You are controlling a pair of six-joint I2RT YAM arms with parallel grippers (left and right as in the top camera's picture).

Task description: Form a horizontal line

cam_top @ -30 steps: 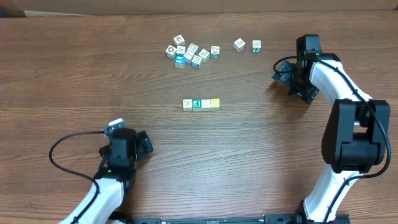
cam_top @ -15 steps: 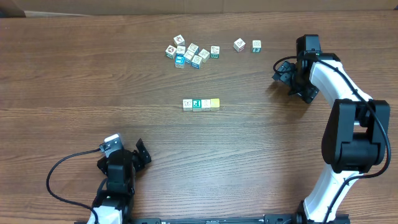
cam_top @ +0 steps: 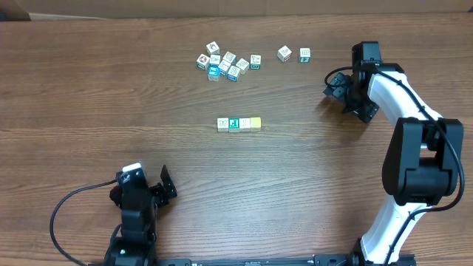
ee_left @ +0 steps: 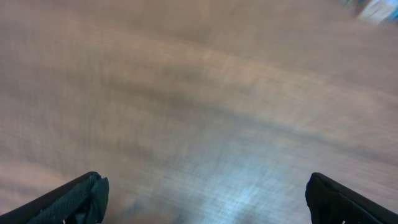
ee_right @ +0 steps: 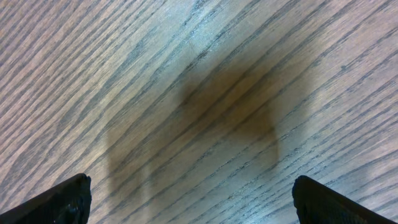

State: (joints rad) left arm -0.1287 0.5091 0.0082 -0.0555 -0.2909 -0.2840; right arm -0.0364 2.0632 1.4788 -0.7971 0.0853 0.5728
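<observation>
The horizontal line (cam_top: 239,123) sits at the middle of the worktop (cam_top: 89,89), looking complete. Left gripper (cam_top: 148,186) near the front edge and right gripper (cam_top: 342,96) near the right edge gape empty; only parking the arms seems left

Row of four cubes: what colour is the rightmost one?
Yellow. The rightmost cube shows best in the overhead view.

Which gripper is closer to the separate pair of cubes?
Right. The right gripper is just beside the pair of cubes; the left gripper is far across the table, near-left.
</observation>
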